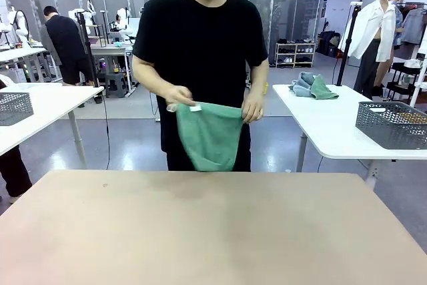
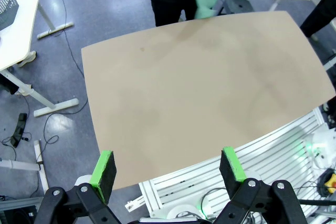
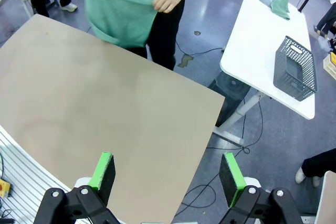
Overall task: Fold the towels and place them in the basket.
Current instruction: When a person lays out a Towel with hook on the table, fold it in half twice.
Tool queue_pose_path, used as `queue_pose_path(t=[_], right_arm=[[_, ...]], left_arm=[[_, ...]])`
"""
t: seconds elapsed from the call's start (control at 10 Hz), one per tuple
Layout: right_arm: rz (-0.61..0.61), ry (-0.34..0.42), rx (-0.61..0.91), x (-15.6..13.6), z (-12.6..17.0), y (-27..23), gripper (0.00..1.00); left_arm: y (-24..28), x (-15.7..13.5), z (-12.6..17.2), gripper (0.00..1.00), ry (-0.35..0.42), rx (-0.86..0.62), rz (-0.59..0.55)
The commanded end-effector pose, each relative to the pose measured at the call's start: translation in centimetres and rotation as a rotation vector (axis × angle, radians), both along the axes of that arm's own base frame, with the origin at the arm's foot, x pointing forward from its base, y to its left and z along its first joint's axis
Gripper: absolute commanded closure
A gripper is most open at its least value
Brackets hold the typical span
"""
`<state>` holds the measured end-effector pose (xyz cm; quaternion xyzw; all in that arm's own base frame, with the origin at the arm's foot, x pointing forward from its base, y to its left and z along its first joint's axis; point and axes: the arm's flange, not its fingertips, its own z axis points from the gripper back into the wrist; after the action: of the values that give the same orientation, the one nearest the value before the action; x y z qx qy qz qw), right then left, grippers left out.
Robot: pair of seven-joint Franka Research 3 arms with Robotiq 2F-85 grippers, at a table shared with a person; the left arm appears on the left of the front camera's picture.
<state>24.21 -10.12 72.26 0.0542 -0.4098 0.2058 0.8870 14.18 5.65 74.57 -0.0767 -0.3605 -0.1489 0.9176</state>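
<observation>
While the towel is not yet down on the desk [image 1: 213, 231], we start from that broad, matte tan top, since the coming move must land there. Beyond the middle of its far edge stands the person [image 1: 200, 38] in black. Off the right edge, on a white side table [image 1: 320, 125], sits a dark grey mesh basket [image 1: 390, 125]. It is rigid perforated plastic with sloping walls, likely the one to fill, and well apart from both arms.

The mint green towel [image 1: 210, 135] is in the air just past the far edge. Its top hem is stretched roughly along that edge, and the soft terry sags below in a limp pouch. The person's hands [image 1: 252, 107] pinch its upper corners.

Our left pincer [image 2: 167, 155] and right pincer [image 3: 166, 157] hover back by the near edge, each with jaws spread wide and holding nothing. We judge the towel about midway between them, so neither arm is clearly nearer, and both are well apart from it. A small white loop [image 1: 195, 107] marks one upper corner.
</observation>
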Motion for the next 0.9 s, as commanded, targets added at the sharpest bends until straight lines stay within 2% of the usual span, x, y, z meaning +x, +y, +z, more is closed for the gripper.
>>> queue_pose_path(t=[0.0,0.8], right_arm=[[-0.005,0.002,0.002,0.18,0.16,-0.05,0.0],[-0.005,0.002,0.002,0.18,0.16,-0.05,0.0]], left_arm=[[-0.24,0.0,0.33,0.0,-0.005,0.006,-0.011],[-0.24,0.0,0.33,0.0,-0.005,0.006,-0.011]])
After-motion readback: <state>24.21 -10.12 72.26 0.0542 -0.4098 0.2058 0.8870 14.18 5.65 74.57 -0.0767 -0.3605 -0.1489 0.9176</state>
